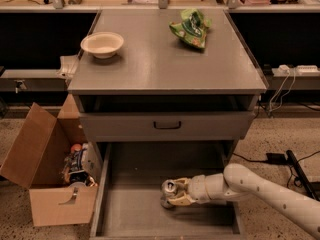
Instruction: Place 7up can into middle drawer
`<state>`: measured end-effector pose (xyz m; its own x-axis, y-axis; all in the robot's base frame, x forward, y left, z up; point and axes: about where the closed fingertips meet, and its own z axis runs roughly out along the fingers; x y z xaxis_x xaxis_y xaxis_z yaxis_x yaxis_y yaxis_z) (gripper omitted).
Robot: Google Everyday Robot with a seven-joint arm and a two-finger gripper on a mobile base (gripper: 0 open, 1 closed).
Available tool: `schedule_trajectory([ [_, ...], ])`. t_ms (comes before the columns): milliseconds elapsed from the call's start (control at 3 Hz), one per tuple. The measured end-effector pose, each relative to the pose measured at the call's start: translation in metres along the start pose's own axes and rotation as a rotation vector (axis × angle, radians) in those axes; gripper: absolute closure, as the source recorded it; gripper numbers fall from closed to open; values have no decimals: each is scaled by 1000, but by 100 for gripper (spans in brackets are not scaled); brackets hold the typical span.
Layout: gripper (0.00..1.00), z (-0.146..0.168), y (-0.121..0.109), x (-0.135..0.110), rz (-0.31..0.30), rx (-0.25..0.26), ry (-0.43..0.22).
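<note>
The 7up can (169, 188) is a small silver can with its pull-tab top up, inside the open middle drawer (135, 214), low over or on the grey floor at centre right. My gripper (173, 192) reaches in from the right on a white arm and its cream fingers are opening around the can. I cannot tell whether the can's base touches the floor.
A narrower drawer front with a black handle (167, 125) sits above the open drawer. On the cabinet top are a cream bowl (102, 44) and a green snack bag (190, 28). An open cardboard box (47, 176) with items stands at the left. Cables (280, 156) lie at the right.
</note>
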<state>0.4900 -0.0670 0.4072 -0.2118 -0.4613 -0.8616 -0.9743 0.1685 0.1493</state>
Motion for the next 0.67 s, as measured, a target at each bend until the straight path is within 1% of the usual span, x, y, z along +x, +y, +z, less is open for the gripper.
schedule_trajectory([
  [333,51,0,0,0,0,0,0],
  [667,26,0,0,0,0,0,-1],
])
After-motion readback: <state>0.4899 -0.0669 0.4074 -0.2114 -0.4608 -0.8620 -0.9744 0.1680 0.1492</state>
